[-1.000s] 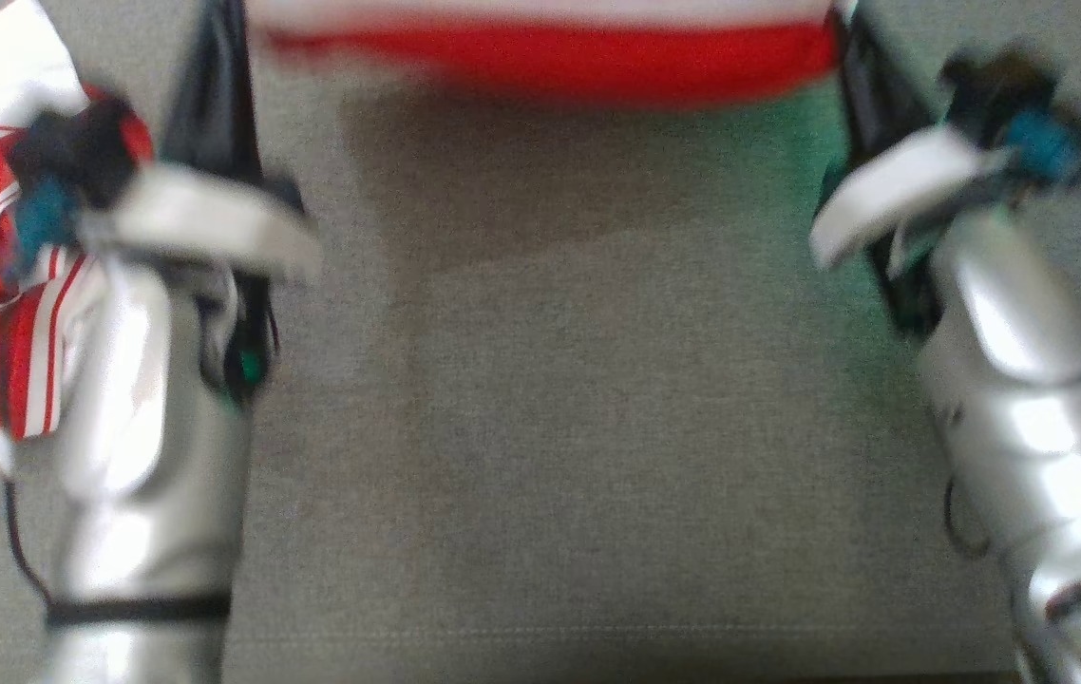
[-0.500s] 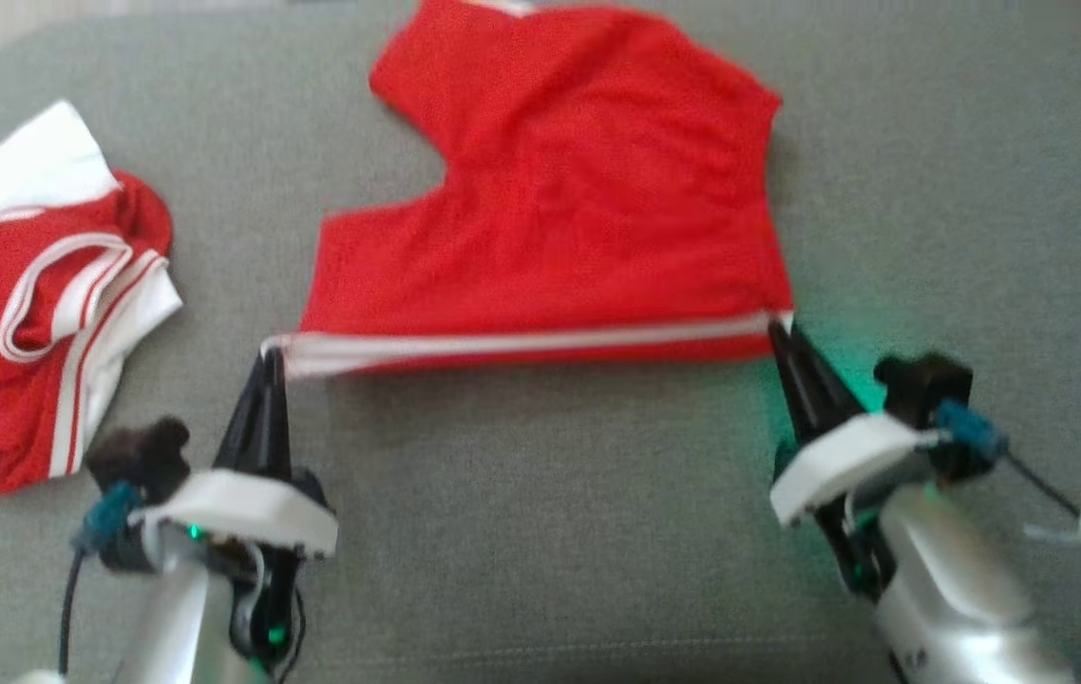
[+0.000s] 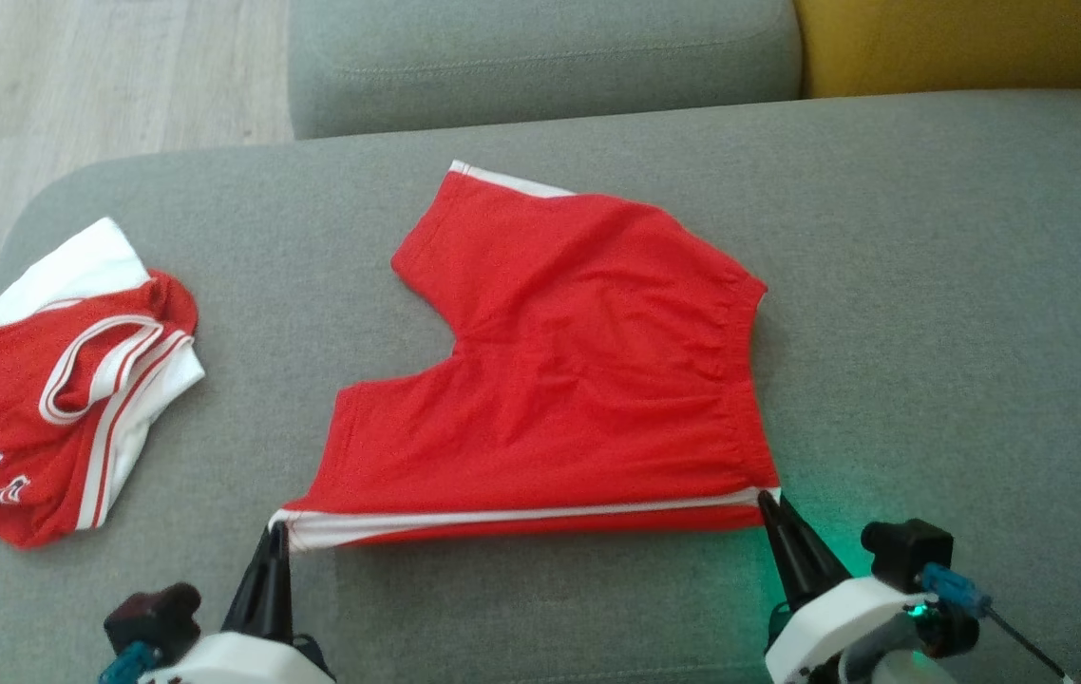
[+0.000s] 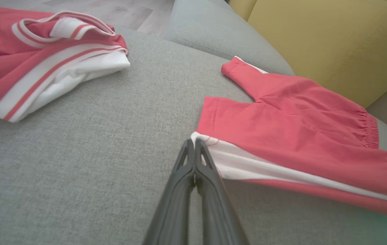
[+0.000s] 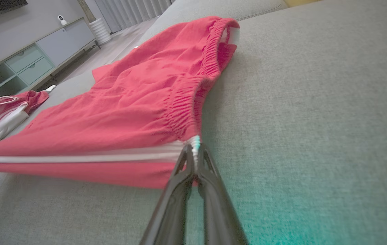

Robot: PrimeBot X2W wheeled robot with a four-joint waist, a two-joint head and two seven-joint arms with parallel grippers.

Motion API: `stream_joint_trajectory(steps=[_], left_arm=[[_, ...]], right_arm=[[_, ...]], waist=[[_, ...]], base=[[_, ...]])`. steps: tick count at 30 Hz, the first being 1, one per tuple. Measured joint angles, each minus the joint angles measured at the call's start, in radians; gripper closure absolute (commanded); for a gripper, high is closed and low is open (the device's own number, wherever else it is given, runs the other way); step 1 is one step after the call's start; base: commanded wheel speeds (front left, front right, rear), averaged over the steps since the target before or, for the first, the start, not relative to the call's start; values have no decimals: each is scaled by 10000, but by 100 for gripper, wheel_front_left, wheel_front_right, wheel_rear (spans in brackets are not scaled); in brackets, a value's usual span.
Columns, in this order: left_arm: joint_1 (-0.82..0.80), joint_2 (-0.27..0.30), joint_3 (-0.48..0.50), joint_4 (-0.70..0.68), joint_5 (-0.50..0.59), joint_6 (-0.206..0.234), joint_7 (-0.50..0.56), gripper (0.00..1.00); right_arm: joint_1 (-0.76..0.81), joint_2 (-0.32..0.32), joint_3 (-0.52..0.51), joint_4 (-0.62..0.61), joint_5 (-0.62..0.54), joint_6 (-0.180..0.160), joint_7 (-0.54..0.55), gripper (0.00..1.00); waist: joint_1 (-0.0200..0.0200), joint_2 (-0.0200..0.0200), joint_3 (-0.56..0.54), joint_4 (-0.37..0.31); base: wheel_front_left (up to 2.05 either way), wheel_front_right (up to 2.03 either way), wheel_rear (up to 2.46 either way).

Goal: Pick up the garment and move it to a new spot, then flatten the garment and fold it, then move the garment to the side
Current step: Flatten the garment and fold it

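The garment is a pair of red shorts (image 3: 578,380) with a white side stripe, spread across the grey sofa seat (image 3: 930,285). Its striped side runs along the near edge, stretched between my two grippers. My left gripper (image 3: 274,527) is shut on the leg-hem corner, seen close up in the left wrist view where the left gripper (image 4: 193,143) pinches the white stripe of the shorts (image 4: 299,136). My right gripper (image 3: 768,499) is shut on the waistband corner. In the right wrist view the right gripper (image 5: 195,146) grips the stripe's end below the gathered waistband of the shorts (image 5: 139,112).
A crumpled red and white jersey (image 3: 56,408) lies at the seat's left end. Behind are a grey back cushion (image 3: 540,57) and a yellow cushion (image 3: 958,43). Wooden floor (image 3: 75,85) shows past the sofa's left edge. The right third of the seat is bare.
The head camera has swung, so the whole picture shifted. Both grippers stay shut on the striped edge, and the shorts seem drawn a little toward me compared with the jersey.
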Motion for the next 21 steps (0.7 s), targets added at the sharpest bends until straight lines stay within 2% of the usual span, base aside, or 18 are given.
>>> stream_joint_trajectory(steps=[4, 8, 14, 21], left_arm=[[144, 4, 10, -268, 75, -2, 0, 100], [-378, 17, 42, -387, 420, -94, 0, 100], [-2336, 77, 307, -301, 1030, -372, -2, 100], [-4931, 849, -67, 623, 1361, -525, -2, 100]], right_arm=[[169, 2, 23, -211, 50, 0, 0, 100], [126, 54, 33, -516, 410, 0, 0, 100], [-611, 125, -8, -779, 738, 0, 0, 100], [-1987, 196, -79, -1068, 825, 0, 0, 100]], waist=[[0, 0, -43, -69], [0, 0, 199, -58], [0, 0, 825, -130], [1, 0, 1848, -365]], base=[[0, 0, 0], [0, 0, 0], [0, 0, 0], [0, 0, 0]])
